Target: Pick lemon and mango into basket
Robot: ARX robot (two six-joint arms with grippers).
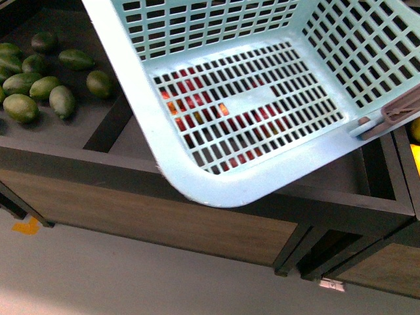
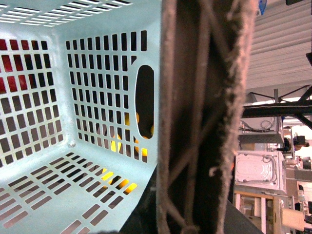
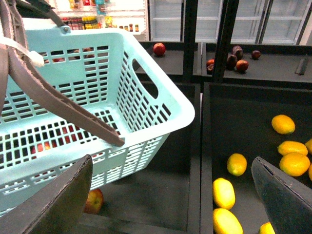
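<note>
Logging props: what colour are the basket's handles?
Brown handles on a light teal basket; right wrist view shows it best.

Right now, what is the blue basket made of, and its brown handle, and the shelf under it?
The basket looks like smooth moulded plastic: even pale blue, slightly glossy, neat slots. The handle seems to be brown plastic too, matte, with ribs and rough frayed edges. The shelf front looks like wood-grain board, perhaps laminate, in a dark matte frame.

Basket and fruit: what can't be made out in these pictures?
Front view: red fruit under the basket, seen only through floor slots; kind unclear.
Left wrist view: brown handle blocks the middle; left jaws' state unclear.
Right wrist view: dark fruits far back, too small to name.
</note>
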